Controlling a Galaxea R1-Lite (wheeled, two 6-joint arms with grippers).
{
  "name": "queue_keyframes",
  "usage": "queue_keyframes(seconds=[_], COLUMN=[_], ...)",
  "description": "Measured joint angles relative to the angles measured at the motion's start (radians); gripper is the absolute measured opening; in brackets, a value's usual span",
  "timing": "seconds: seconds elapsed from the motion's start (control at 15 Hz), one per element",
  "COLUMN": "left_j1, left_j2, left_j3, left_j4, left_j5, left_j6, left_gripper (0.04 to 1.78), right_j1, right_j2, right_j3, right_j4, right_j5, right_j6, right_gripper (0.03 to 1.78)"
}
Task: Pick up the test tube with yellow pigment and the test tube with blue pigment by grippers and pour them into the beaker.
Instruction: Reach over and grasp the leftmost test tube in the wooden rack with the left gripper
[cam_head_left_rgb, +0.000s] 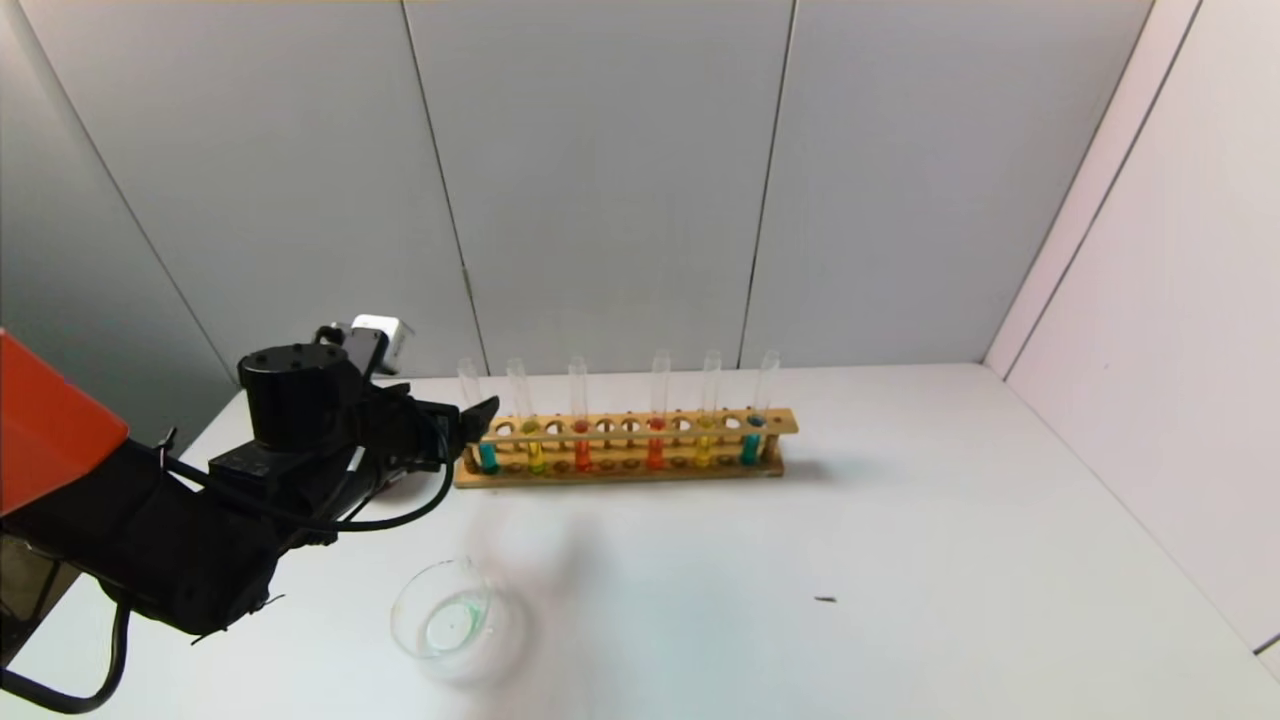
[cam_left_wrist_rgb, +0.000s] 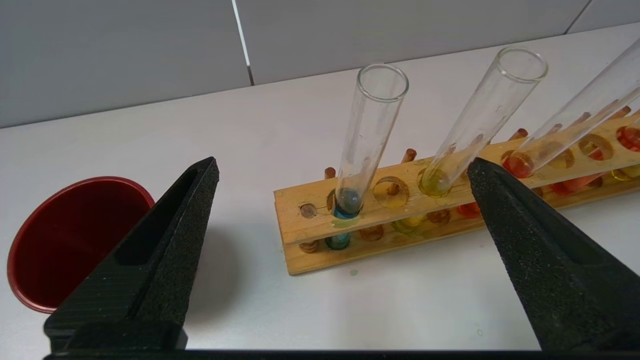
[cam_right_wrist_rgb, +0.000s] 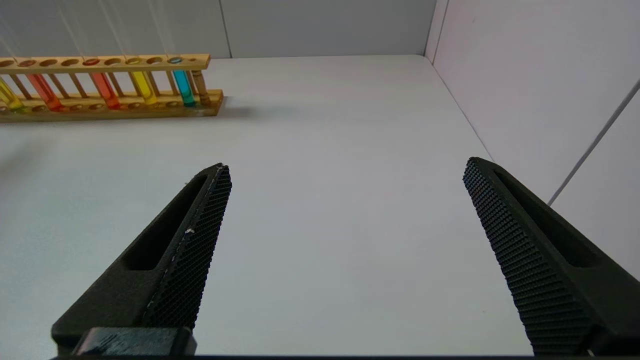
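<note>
Left wrist view shows the left gripper (cam_left_wrist_rgb: 342, 175) spread wide just short of the rack (cam_left_wrist_rgb: 400, 220), so centre it on the blue tube (cam_left_wrist_rgb: 367, 140) at the rack's end, beside the yellow tube (cam_left_wrist_rgb: 480, 120), and close gently on bare glass.

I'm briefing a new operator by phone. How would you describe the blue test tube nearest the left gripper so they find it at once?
Find the wooden rack at the back of the white table. Go to its left end, just in front of the open left gripper. The end tube there is the blue test tube; its neighbour holds yellow, and the other blue one stands at the opposite end.
</note>
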Motion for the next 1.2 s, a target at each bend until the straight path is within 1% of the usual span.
queue_keyframes(seconds=[0.2, 0.6, 1.2], left_j1=[-0.001, -0.003, 0.001], left_j2=[0.029, 0.118, 0.188], left_j3=[-0.034, -0.06, -0.092], left_j4=[-0.003, -0.141, -0.157], left_j5=[0.008, 0.019, 0.022], left_j6=[-0.003, -0.007, -0.008], left_gripper=[1.75, 1.75, 1.75], right_j1=[0.0, 0.0, 0.0], right_j2=[0.0, 0.0, 0.0], right_j3=[0.0, 0.0, 0.0], right_j4=[0.0, 0.0, 0.0], right_j5=[0.0, 0.0, 0.0], right_j6=[0.0, 0.0, 0.0], right_gripper=[1.7, 1.7, 1.7])
